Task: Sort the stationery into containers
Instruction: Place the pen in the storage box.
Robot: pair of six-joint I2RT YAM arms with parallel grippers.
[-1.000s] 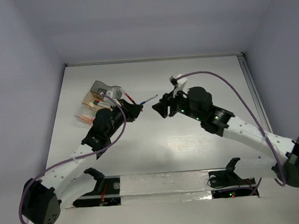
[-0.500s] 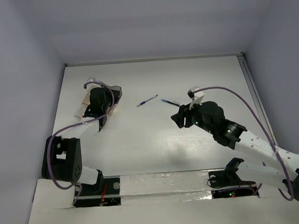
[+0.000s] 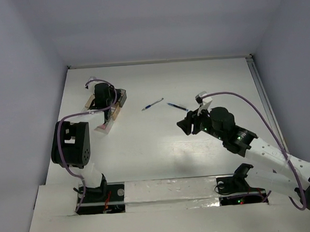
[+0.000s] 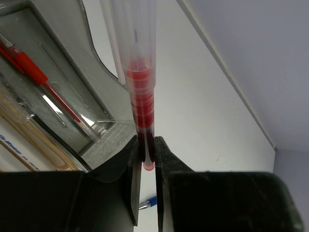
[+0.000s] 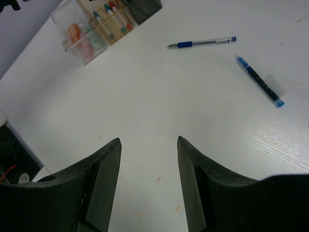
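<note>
My left gripper is shut on the red tip end of a clear-barrelled red pen, which points away from the camera over the containers. Just to its left is the smoky grey tray, with another red pen lying inside. From above, the left gripper hangs over the container cluster. My right gripper is open and empty above bare table. Ahead of it lie two blue pens, one further off and one to the right. They also show from above, the first blue pen and the second blue pen.
Clear trays at the far left hold pink, orange and teal pieces. The left arm is folded back steeply near its base. A purple cable loops over the right arm. The back wall edge lies beyond the pens.
The left arm has swung back and left from the table's middle to above the containers, red pen still gripped. The right gripper has drawn back toward the near right, away from the blue pens.
</note>
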